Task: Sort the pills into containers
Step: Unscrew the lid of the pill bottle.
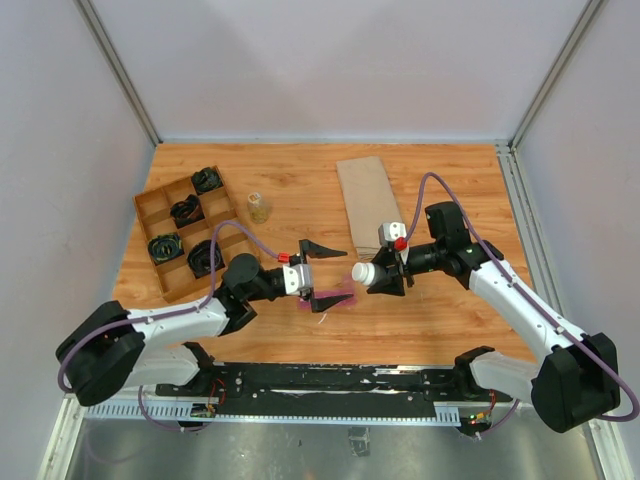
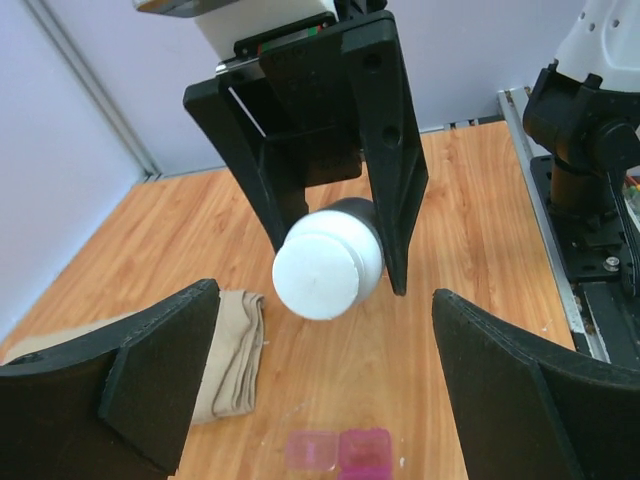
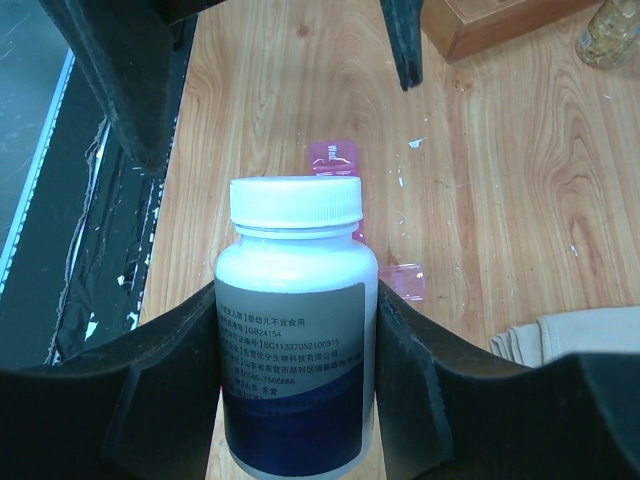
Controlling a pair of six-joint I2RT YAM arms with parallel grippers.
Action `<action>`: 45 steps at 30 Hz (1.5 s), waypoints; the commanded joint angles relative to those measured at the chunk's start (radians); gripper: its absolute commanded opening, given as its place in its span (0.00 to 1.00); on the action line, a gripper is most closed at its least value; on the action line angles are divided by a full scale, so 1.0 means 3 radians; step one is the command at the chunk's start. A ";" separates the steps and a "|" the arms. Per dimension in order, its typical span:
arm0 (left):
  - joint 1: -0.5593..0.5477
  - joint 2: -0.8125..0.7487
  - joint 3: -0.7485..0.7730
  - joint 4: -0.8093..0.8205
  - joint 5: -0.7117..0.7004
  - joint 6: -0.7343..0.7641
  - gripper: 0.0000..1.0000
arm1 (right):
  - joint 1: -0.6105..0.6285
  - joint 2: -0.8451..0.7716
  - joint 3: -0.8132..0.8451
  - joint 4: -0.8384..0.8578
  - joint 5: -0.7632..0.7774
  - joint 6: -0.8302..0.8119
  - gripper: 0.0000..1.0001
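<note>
While the pink strip of containers (image 1: 340, 297) lies flat on the wooden table (image 1: 450, 200) near its front edge, both arms crowd in over it. From the left wrist view only two of its square compartments show, at the bottom edge between the fingers.

The left gripper (image 1: 335, 274) stands well above the strip with its jaws spread wide and nothing between them. Its near finger overlaps the strip from above, but they do not touch.

Facing it from the right, the right gripper (image 1: 385, 277) is clamped on a white bottle (image 3: 296, 300) with a white cap and a printed label. It holds the bottle on its side, the cap pointing at the left gripper's open jaws. From the right wrist the bottle blocks the middle of the strip, so pink shows only above the cap and beside the bottle's right shoulder.

Farther back, a folded beige cloth (image 1: 365, 195) lies behind the right gripper. Well apart on the left sits a brown wooden tray (image 1: 150, 205) with dividers, black items (image 1: 185, 211) in its compartments. A small clear bottle (image 1: 259, 207) with something yellowish inside stands just to the right of the tray.
</note>
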 commanded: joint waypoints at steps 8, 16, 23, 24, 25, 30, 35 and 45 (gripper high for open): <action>0.0018 0.0387 0.0362 0.0058 0.0236 0.0083 0.81 | 0.0015 -0.0035 0.0068 -0.0031 -0.0130 -0.0064 0.01; 0.0018 0.0506 0.0427 0.0067 0.0171 -0.0007 0.72 | 0.0015 -0.0036 0.0060 -0.0031 -0.0141 -0.0067 0.00; 0.0018 0.0547 0.0456 0.0103 0.0165 -0.0176 0.60 | 0.0015 -0.0039 0.0061 -0.0034 -0.0141 -0.0063 0.01; 0.0018 0.0547 0.0452 0.0111 0.0166 -0.0183 0.59 | 0.0016 -0.0037 0.0063 -0.0031 -0.0141 -0.0064 0.01; 0.0018 0.0545 0.0448 0.0114 0.0169 -0.0194 0.57 | 0.0015 -0.0038 0.0061 -0.0030 -0.0141 -0.0065 0.01; 0.0018 0.0537 0.0443 0.0153 0.0191 -0.0290 0.44 | 0.0017 -0.0038 0.0063 -0.0034 -0.0136 -0.0064 0.01; 0.0018 0.0515 0.0350 0.0409 0.0093 -0.0695 0.35 | 0.0016 -0.0034 0.0068 -0.0026 -0.0090 -0.0059 0.01; -0.0309 0.0329 0.0252 0.0321 -0.1025 -0.1884 0.08 | 0.0018 0.0017 0.0097 -0.0024 0.0038 -0.0008 0.00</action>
